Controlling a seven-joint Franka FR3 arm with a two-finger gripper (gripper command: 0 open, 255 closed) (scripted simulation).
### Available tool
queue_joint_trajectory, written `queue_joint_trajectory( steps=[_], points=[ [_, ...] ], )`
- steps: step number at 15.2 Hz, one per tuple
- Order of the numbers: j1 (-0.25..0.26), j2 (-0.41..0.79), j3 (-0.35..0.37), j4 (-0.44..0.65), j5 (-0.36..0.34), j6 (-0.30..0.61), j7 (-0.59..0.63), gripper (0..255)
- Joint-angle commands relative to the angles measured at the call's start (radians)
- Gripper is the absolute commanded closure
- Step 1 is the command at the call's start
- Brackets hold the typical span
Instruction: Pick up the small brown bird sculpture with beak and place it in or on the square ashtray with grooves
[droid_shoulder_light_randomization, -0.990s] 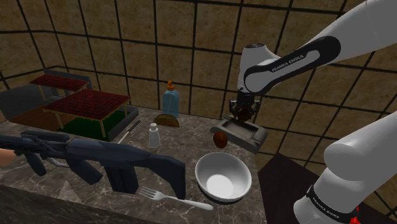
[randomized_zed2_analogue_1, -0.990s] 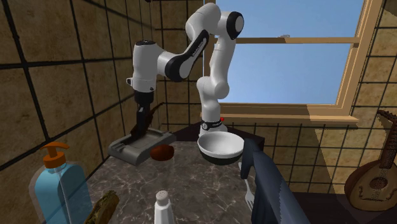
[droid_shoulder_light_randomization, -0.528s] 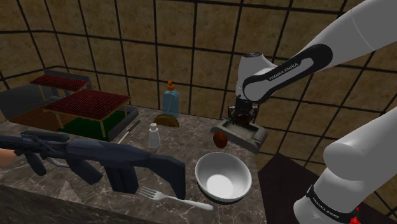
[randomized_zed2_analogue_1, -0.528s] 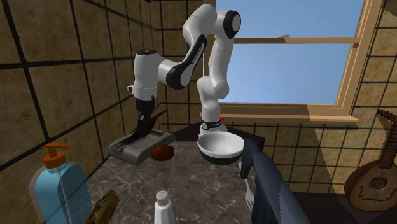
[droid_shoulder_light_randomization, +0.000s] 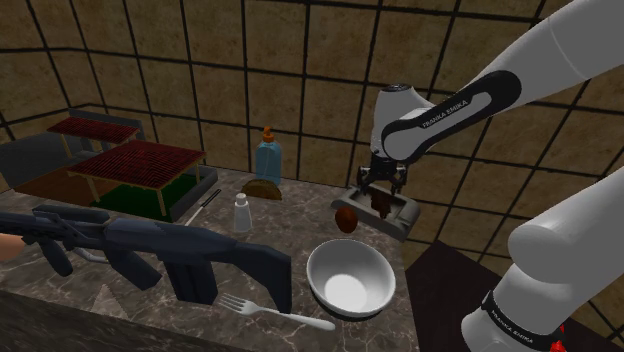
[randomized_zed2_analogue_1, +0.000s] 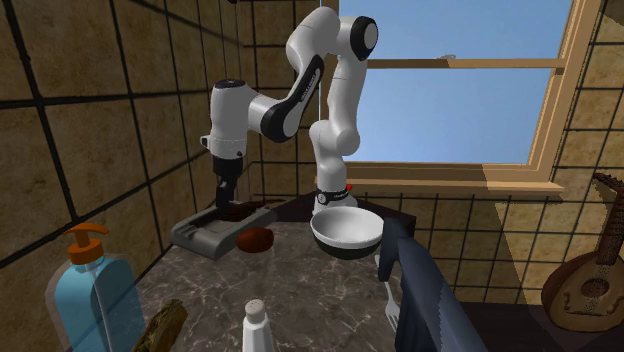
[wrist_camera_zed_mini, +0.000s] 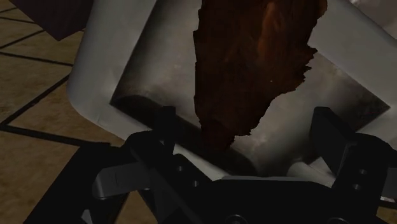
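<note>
The brown bird sculpture (wrist_camera_zed_mini: 254, 57) stands in the hollow of the grey square ashtray (wrist_camera_zed_mini: 108, 70), between my fingers but clear of both. My gripper (wrist_camera_zed_mini: 248, 133) is open, its black fingers (wrist_camera_zed_mini: 167, 127) set apart on either side of the bird. In the shoulder view the gripper (droid_shoulder_light_randomization: 382, 192) hangs just over the ashtray (droid_shoulder_light_randomization: 405, 216) at the back of the marble counter, with the bird (droid_shoulder_light_randomization: 384, 205) under it. The second exterior view has the bird (randomized_zed2_analogue_1: 238, 211) resting on the ashtray (randomized_zed2_analogue_1: 205, 235) beneath the gripper (randomized_zed2_analogue_1: 231, 200).
A brown rounded object (droid_shoulder_light_randomization: 345, 220) lies beside the ashtray. A white bowl (droid_shoulder_light_randomization: 348, 278) and a fork (droid_shoulder_light_randomization: 270, 312) sit nearer the front. A dark rifle (droid_shoulder_light_randomization: 150, 250), a white shaker (droid_shoulder_light_randomization: 241, 213), a blue soap bottle (droid_shoulder_light_randomization: 268, 160) and a red-topped rack (droid_shoulder_light_randomization: 130, 165) fill the shoulder view's left.
The gripper came down onto the ashtray with the bird, then its fingers parted and let the bird go.
</note>
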Motion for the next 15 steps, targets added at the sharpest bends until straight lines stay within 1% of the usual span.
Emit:
queue_joint_trajectory(
  steps=[1, 4, 8, 15],
  points=[
    [-0.001, 0.0, -0.001, 0.0, 0.0, 0.0, 0.0, 0],
    [0.0, 0.0, -0.001, -0.003, 0.0, 0.001, 0.0, 0],
    [0.032, -0.096, -0.014, 0.054, 0.053, -0.146, -0.037, 0],
    [0.032, -0.096, -0.014, 0.054, 0.053, -0.146, -0.037, 0]
  ],
)
